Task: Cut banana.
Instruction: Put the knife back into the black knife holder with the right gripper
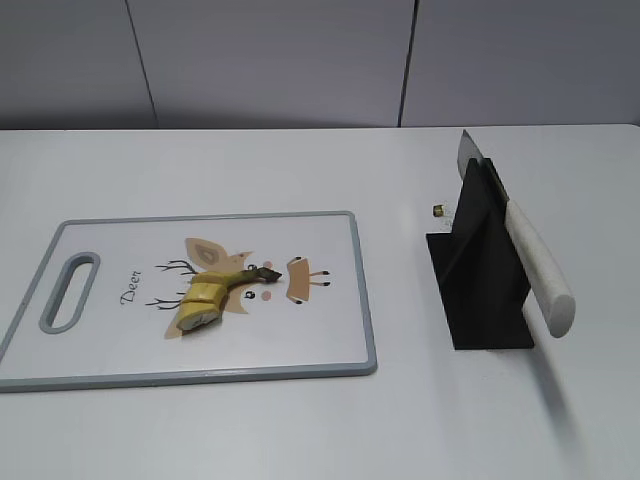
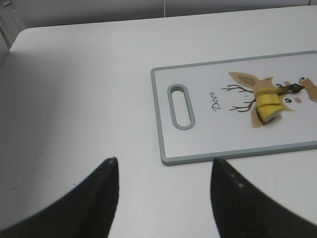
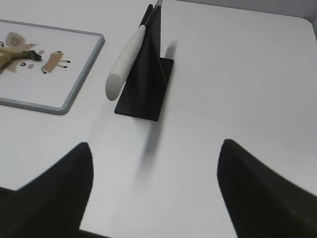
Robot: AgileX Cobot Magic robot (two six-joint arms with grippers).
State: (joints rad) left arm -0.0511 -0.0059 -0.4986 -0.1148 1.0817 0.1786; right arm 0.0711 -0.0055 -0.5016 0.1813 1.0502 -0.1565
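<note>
Banana (image 1: 205,298) sat mid-board (image 1: 320,340), clear of its edges; knife (image 1: 535,268) racked right; both arms' fingers (image 2: 106,188) (image 3: 69,178) spread, empty over bare counter (image 1: 420,420).

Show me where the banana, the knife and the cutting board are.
banana (image 1: 203,298), exterior view, on its yellow peel.
knife (image 1: 538,268), exterior view, on its white handle.
cutting board (image 2: 181,107), left wrist view, beside its handle slot.

Yellow banana (image 1: 205,297), dark green-brown stem. White cutting board (image 1: 190,300), grey rim, tan deer cartoon, black antlers, black "Deer" lettering. Knife (image 1: 527,255): off-white handle, silver blade. Black knife stand (image 1: 480,270). White desk (image 1: 300,420). Black gripper fingers (image 2: 99,198).
</note>
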